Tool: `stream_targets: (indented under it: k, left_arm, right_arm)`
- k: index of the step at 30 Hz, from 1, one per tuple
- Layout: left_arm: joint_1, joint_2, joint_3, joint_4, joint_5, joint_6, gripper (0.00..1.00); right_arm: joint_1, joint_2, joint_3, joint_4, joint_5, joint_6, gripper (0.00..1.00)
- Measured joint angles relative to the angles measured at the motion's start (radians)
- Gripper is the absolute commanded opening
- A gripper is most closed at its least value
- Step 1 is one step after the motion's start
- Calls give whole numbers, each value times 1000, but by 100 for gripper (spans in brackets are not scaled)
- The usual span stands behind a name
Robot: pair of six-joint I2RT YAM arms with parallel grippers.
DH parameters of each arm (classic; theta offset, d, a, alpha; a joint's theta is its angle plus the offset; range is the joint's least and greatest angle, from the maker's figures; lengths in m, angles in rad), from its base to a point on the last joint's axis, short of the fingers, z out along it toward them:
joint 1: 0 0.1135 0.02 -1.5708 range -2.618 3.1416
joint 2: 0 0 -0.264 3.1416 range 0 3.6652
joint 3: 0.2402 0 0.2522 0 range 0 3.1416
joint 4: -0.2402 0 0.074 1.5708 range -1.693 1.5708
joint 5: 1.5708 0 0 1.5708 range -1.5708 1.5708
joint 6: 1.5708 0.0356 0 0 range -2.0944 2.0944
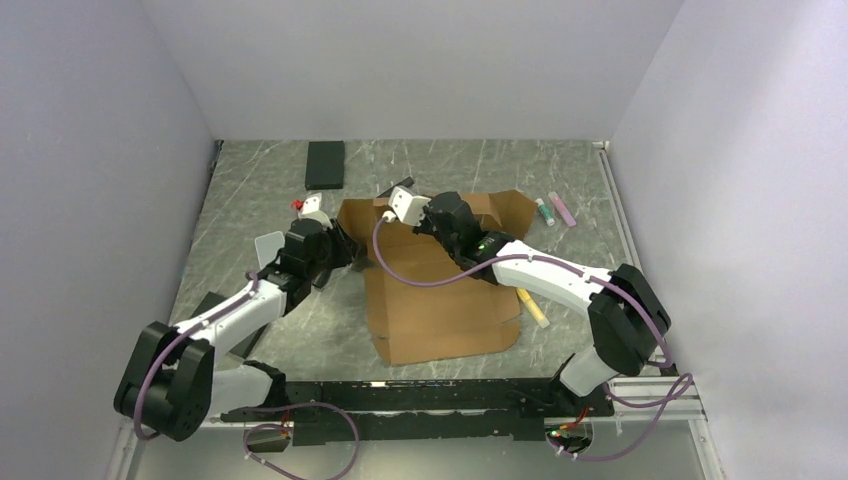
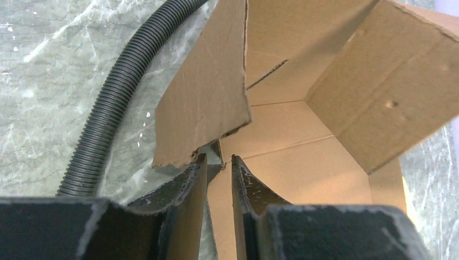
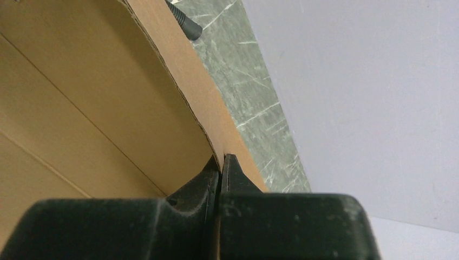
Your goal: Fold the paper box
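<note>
The paper box (image 1: 440, 300) is a brown cardboard die-cut sheet in the middle of the table. Its near panel lies flat and its far flaps stand up. My left gripper (image 1: 350, 252) is at the box's left edge. In the left wrist view its fingers (image 2: 219, 158) stand a narrow gap apart below an upright flap (image 2: 203, 97), with cardboard and table showing in the gap. My right gripper (image 1: 428, 222) is at the far raised part. In the right wrist view it (image 3: 222, 160) is shut on the thin edge of a standing wall (image 3: 178, 70).
A black flat block (image 1: 325, 164) lies at the far left. The end of a black hose (image 1: 397, 186) lies behind the box. Pink and green markers (image 1: 553, 210) lie at its right, and a yellow one (image 1: 533, 308) nearer. The black corrugated hose (image 2: 108, 119) runs left of the box.
</note>
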Motion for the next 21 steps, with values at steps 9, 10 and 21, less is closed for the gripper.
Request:
stream_targets:
  k: [9, 10, 21]
  left_arm:
    - [0, 208, -10, 137, -7, -35, 10]
    - [0, 224, -10, 148, -7, -36, 10]
    - [-2, 345, -3, 318, 64, -83, 4]
  right_arm:
    - [0, 9, 14, -10, -1, 21, 0]
    - [0, 9, 14, -10, -2, 22, 0]
    - [0, 10, 19, -18, -13, 32, 0]
